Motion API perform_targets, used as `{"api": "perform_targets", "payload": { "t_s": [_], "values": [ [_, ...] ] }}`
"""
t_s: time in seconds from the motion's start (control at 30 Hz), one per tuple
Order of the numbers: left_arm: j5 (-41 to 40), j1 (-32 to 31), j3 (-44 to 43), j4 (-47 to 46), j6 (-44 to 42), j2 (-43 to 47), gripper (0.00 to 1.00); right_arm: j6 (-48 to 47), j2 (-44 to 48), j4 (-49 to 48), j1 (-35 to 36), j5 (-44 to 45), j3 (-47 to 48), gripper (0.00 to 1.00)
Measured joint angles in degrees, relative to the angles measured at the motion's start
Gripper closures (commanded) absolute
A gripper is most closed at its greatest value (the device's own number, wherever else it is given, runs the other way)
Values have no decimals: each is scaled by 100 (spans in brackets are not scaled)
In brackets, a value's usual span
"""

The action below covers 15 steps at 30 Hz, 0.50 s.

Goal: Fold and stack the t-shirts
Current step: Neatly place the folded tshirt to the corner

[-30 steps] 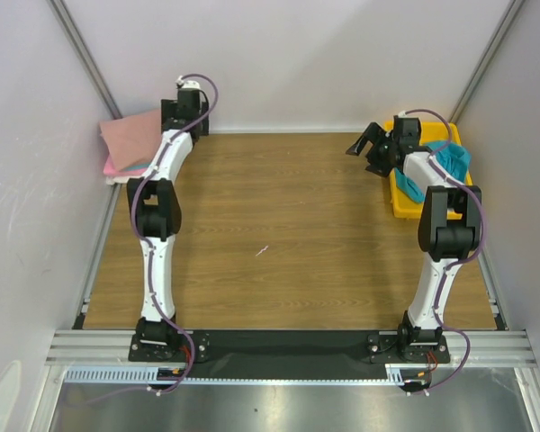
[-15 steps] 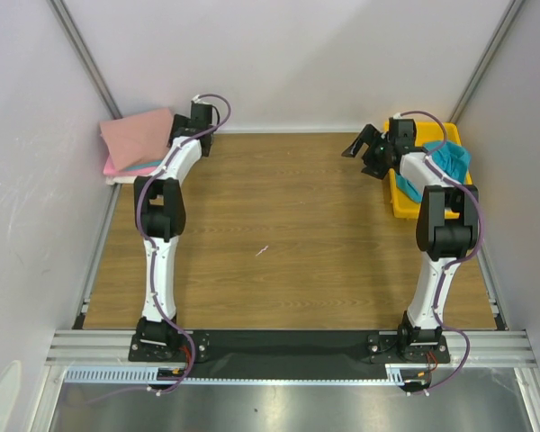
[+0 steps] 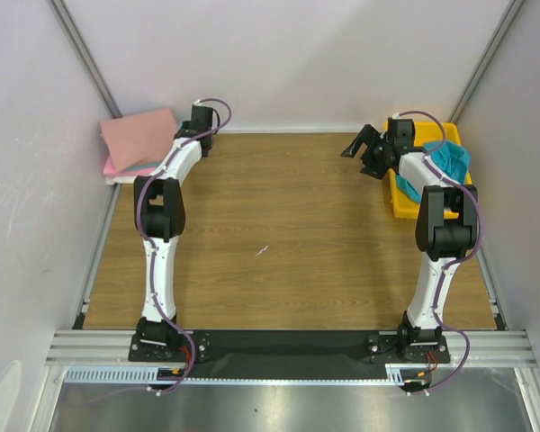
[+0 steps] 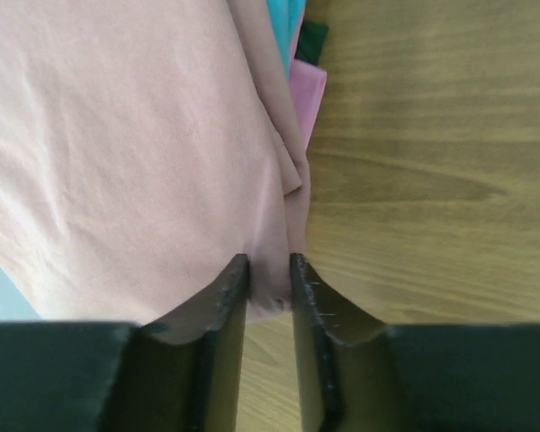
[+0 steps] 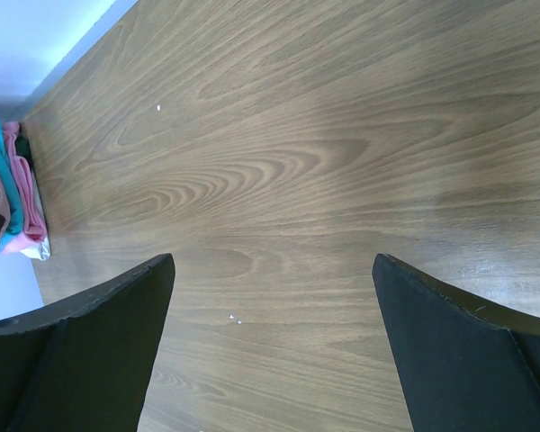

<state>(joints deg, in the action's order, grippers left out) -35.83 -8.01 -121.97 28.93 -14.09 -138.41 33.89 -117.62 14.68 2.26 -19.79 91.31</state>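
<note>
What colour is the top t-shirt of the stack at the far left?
The top t-shirt is dusty pink, clearest in the left wrist view.

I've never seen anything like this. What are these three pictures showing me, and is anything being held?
Two white robot arms, the left arm and the right arm, stand bolted at the near edge of a wooden table. The wide picture looks down from above; the other two come from cameras on each wrist. At the far left lies a stack of folded shirts, a dusty-pink shirt on top. The left tool pinches that shirt's edge. The right tool is wide open and empty over bare wood, beside a yellow tray holding a teal shirt.
</note>
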Motion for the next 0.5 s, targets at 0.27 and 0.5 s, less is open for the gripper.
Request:
{"api": "perform_targets", "payload": {
  "t_s": [0.27, 0.5],
  "values": [
    [0, 0, 262, 42, -498, 197, 97, 17, 0, -2, 24, 0, -17, 0],
    [13, 42, 490, 72, -1014, 730, 100, 24, 0, -4, 52, -2, -22, 0]
  ]
}}
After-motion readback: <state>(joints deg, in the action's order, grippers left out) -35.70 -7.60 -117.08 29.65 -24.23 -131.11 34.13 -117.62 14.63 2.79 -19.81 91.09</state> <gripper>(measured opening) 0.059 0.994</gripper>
